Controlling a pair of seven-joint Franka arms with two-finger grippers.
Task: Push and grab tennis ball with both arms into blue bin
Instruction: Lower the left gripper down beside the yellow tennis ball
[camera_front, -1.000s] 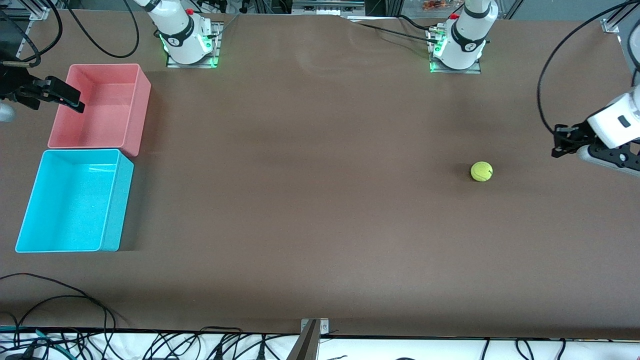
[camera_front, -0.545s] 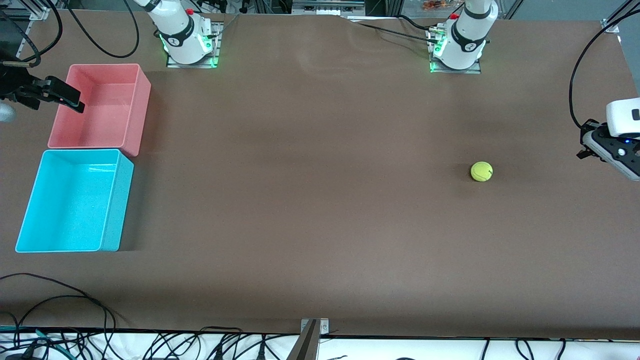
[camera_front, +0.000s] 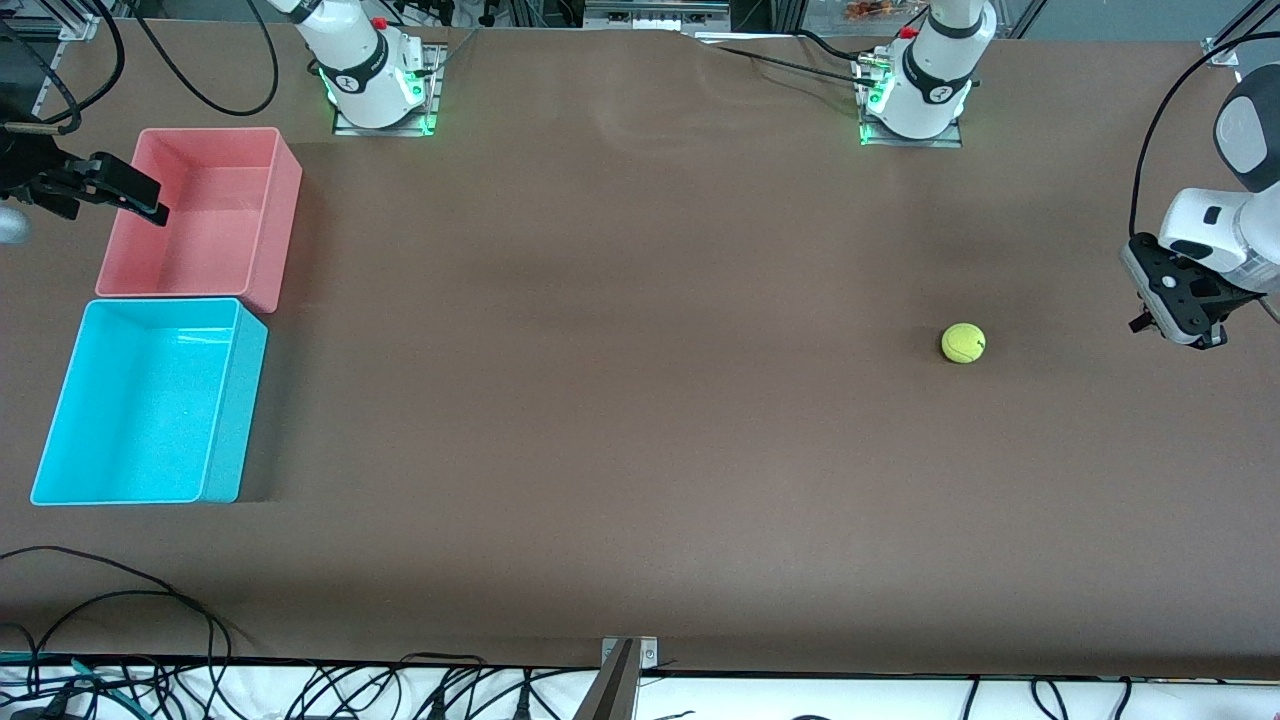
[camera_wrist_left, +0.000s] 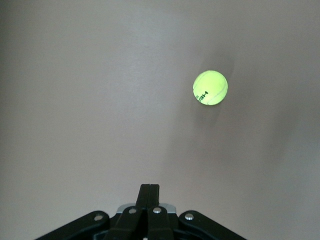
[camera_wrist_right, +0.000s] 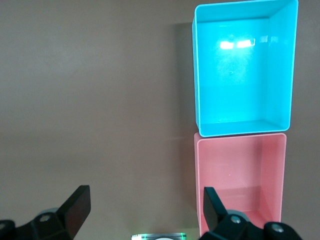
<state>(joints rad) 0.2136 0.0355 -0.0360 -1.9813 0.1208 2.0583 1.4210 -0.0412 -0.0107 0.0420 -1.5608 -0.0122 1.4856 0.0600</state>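
Observation:
The yellow-green tennis ball (camera_front: 963, 343) lies on the brown table toward the left arm's end, alone and untouched. My left gripper (camera_front: 1190, 320) hangs over the table's end past the ball, apart from it. In the left wrist view its fingers (camera_wrist_left: 149, 192) are pressed together with nothing between them, and the tennis ball (camera_wrist_left: 210, 88) shows ahead of them. The blue bin (camera_front: 140, 400) stands empty at the right arm's end. My right gripper (camera_front: 100, 190) waits, open and empty, over the pink tub's outer wall. Its wrist view looks down on the blue bin (camera_wrist_right: 242, 75).
A pink tub (camera_front: 200, 210) of like size, also empty, touches the blue bin on the side farther from the front camera; the pink tub (camera_wrist_right: 240, 175) also shows in the right wrist view. Cables lie along the table's front edge (camera_front: 100, 590). The arm bases (camera_front: 375, 90) stand at the back.
The left arm has swung its wrist round and lowered its gripper a little. The ball and the right arm have not moved.

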